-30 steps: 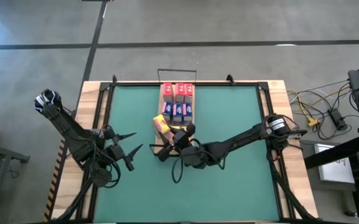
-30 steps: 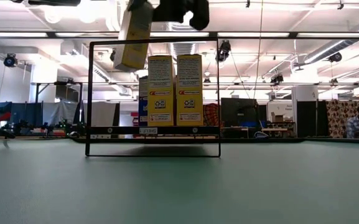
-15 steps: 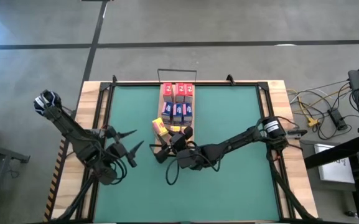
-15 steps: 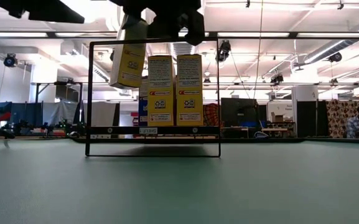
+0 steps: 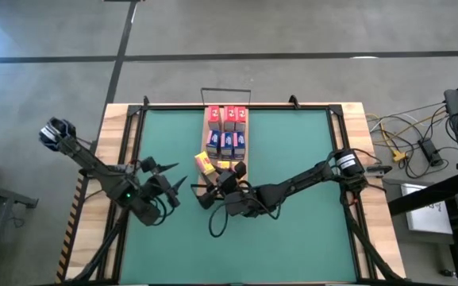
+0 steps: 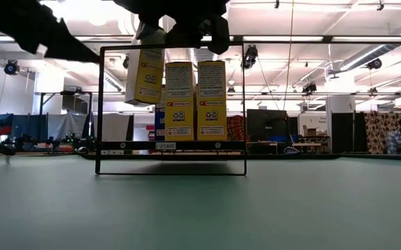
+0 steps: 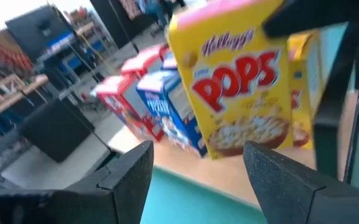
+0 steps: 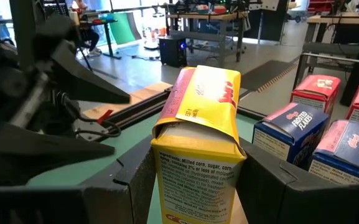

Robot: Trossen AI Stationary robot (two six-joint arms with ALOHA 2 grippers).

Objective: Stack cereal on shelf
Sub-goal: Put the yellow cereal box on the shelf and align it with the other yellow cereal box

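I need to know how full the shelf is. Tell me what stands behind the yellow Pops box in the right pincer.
Behind the yellow Pops box, held by the right pincer, stand blue Frosted Flakes boxes and red boxes on the shelf. Anything directly behind it is covered in this view.

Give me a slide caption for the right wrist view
Right gripper holds a yellow cereal box near blue boxes.

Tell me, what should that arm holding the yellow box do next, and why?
Probably lower it a little and straighten it. The right gripper holds the yellow box tilted and off the shelf, just beside the two yellow boxes already standing in the front row. That open spot looks like its place. The left gripper is moving nearby, jaws open.
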